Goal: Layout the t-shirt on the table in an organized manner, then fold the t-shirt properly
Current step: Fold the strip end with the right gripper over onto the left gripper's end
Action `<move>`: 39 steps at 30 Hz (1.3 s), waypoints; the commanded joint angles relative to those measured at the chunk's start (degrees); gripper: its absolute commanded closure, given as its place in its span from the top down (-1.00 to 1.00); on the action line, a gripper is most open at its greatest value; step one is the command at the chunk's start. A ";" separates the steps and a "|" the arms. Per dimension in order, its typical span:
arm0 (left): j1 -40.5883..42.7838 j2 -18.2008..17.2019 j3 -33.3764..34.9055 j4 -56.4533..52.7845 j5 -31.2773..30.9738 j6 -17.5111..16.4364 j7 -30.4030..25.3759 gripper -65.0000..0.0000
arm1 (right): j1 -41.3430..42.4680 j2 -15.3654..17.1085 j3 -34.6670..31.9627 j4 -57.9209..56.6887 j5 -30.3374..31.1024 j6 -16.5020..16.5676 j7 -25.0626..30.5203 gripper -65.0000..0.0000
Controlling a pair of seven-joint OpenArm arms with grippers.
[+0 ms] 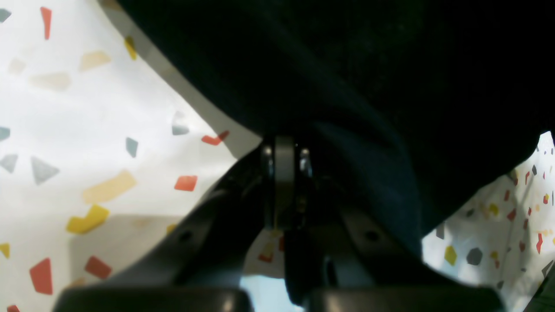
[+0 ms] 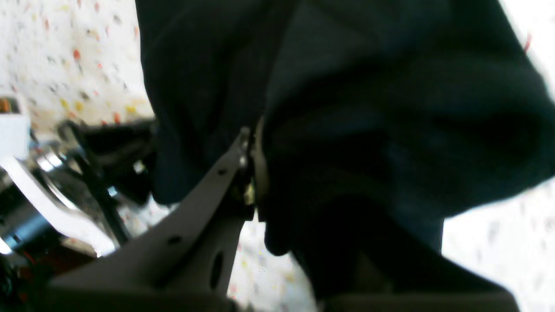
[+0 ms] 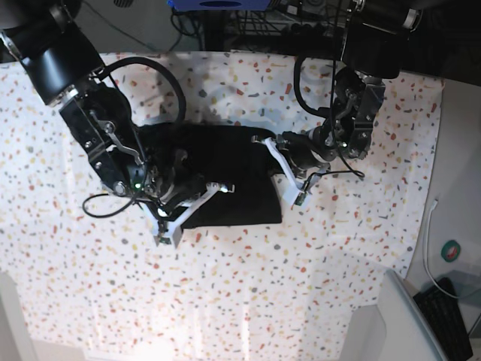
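Terrazzo-flecked white table (image 3: pixel 338 278) fills my base view; its far edge is cut off by dark equipment I cannot identify. Black t-shirt (image 3: pixel 225 173) lies near the table's centre as a compact dark block between the two arms. I cannot make out its collar print, tag or sleeves in any view.

Left gripper (image 1: pixel 284 151): jaws pressed together, pinching a fold of the t-shirt (image 1: pixel 347 86), which blocks most of the left wrist view. I see table (image 1: pixel 65 130) only at the sides.

Right gripper (image 2: pixel 251 143): jaws nearly closed on a bunched edge of the t-shirt (image 2: pixel 390 108). This view is blurred; the cloth hides one finger, and the clutter at the left is indistinct.
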 commanded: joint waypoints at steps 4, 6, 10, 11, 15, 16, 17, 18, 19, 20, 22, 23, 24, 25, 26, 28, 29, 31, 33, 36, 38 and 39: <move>-0.09 -0.19 0.33 0.01 1.16 -0.26 2.48 -1.00 | 1.88 -2.43 -2.58 2.64 -6.81 -0.91 -2.38 -1.00; -0.09 -0.19 0.33 0.01 1.16 -0.26 2.48 -1.00 | 2.41 -4.45 -3.98 2.64 -11.47 -0.91 -4.05 -1.00; -0.09 -0.10 0.33 0.01 1.16 -0.26 2.48 -1.00 | 3.38 -7.88 -7.59 2.46 -20.44 -0.47 -7.74 -1.00; -0.09 -0.10 0.33 0.01 1.16 -0.26 2.48 -1.00 | 3.47 -8.76 -8.11 2.37 -22.29 -0.38 -8.36 -1.00; -0.09 -0.10 0.33 0.01 1.16 -0.26 2.48 -1.00 | 3.47 -10.34 -9.08 0.18 -25.63 1.11 -8.97 -1.00; -0.09 -0.10 0.33 0.01 1.16 -0.26 2.48 -1.00 | 3.47 -10.43 -9.08 -1.23 -25.63 1.99 -8.62 -1.00; -0.09 -0.19 0.33 0.01 1.16 -0.26 2.48 -1.00 | 3.47 -10.43 -9.08 -2.55 -25.80 2.25 -8.62 -1.00; -0.09 -0.19 0.33 0.01 1.16 -0.26 2.48 -1.00 | 3.47 -10.52 -9.17 -3.43 -25.80 2.34 -8.53 -1.00; -0.09 -0.19 0.33 0.01 1.16 -0.26 2.48 -1.00 | 3.47 -10.52 -9.17 -3.78 -25.80 2.17 -8.09 -1.00; -0.09 -0.19 0.33 0.01 1.16 -0.26 2.48 -1.00 | 3.47 -10.52 -9.26 -3.78 -25.89 1.64 -7.39 -1.00; 0.00 -0.19 0.33 0.01 1.16 -0.26 2.48 -1.00 | 3.47 -10.52 -9.26 -3.87 -25.89 0.23 -6.78 -1.00; 0.00 -0.19 0.33 0.01 1.16 -0.26 2.48 -1.00 | 3.55 -10.52 -9.34 -4.04 -25.89 -0.30 -6.69 -1.00; 0.00 -0.19 0.33 0.01 1.16 -0.26 2.57 -1.00 | 3.91 -10.52 -9.34 -4.13 -25.89 -0.74 -6.69 -1.00; 0.09 -0.19 0.33 0.10 1.16 -0.26 2.57 -1.00 | 4.17 -10.52 -10.14 -4.40 -25.89 -0.91 -6.60 -1.00; 0.09 -0.19 0.33 0.10 1.16 -0.26 2.66 -1.00 | 4.52 -10.52 -11.37 -5.28 -25.98 -1.09 -6.42 -1.00; 0.18 -0.19 0.33 0.19 1.16 -0.26 2.66 -1.00 | 6.37 -10.61 -13.92 -7.82 -26.95 -3.81 -6.42 -1.00; 0.18 -0.19 0.33 0.19 1.16 -0.26 2.66 -1.00 | 6.98 -11.49 -15.15 -9.49 -27.74 -5.39 -6.51 -1.00; 0.26 -0.19 0.33 0.28 1.16 -0.26 2.66 -1.00 | 8.13 -13.68 -16.03 -13.28 -29.23 -6.45 -6.78 -1.00; 0.26 -0.19 0.33 0.36 1.16 -0.26 2.66 -1.00 | 8.83 -15.62 -16.03 -16.53 -29.85 -6.45 -6.78 -1.00; 0.44 -0.19 0.33 0.54 1.16 -0.26 2.66 -1.00 | 9.62 -17.73 -16.11 -19.34 -29.85 -6.45 -6.25 -1.00; 0.53 -0.19 0.33 0.54 1.16 -0.26 2.66 -1.00 | 10.50 -18.26 -16.11 -20.84 -29.67 -6.45 -6.25 -1.00; 0.53 -0.28 0.33 0.54 1.16 -0.26 2.66 -1.00 | 10.94 -18.26 -16.11 -21.45 -29.76 -6.45 -6.16 -1.00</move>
